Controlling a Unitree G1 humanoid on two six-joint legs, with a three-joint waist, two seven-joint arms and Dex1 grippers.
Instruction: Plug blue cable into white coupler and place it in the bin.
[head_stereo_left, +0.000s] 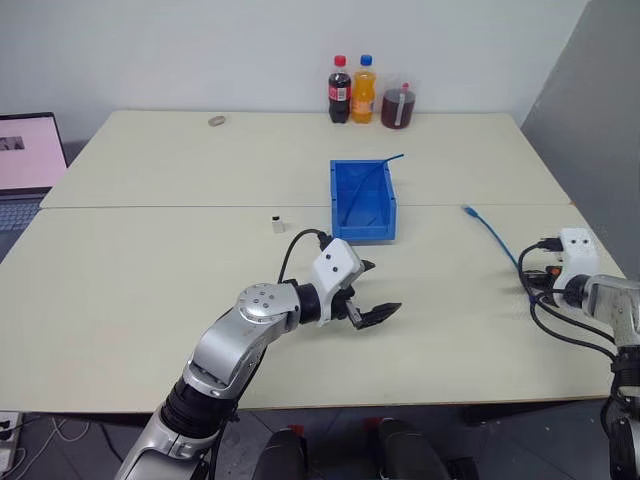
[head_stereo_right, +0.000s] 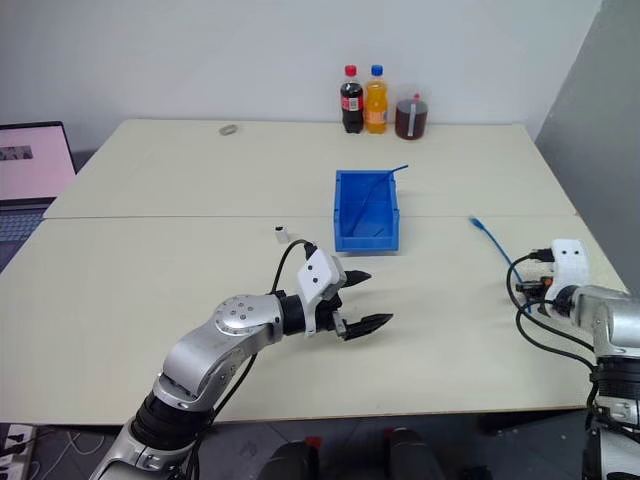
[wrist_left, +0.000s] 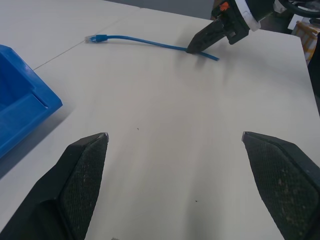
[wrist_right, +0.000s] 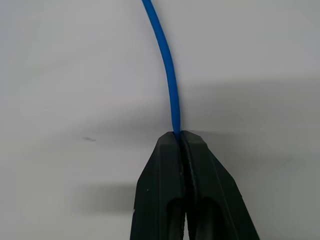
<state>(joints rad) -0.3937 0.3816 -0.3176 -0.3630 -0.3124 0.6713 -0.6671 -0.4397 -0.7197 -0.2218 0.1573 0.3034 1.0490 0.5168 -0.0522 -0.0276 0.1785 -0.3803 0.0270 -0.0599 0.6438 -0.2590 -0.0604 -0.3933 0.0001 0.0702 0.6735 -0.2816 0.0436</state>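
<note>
The blue cable (head_stereo_left: 492, 236) lies on the table at the right, its clear plug (head_stereo_left: 468, 210) pointing toward the bin (head_stereo_left: 362, 232). My right gripper (wrist_right: 180, 136) is shut on the cable some way back from the plug, low over the tabletop, and it also shows in the left wrist view (wrist_left: 194, 48). The white coupler (head_stereo_left: 277, 222) stands alone on the table left of the bin. My left gripper (head_stereo_left: 377, 291) hovers open and empty in front of the bin, facing the cable.
A second thin blue cable (head_stereo_left: 384, 166) sticks out of the bin's far right corner. Two bottles (head_stereo_left: 351, 90) and a jar (head_stereo_left: 397, 106) stand at the back. A small grey round object (head_stereo_left: 216, 121) lies at the far left, a laptop (head_stereo_left: 28, 152) beyond the left edge.
</note>
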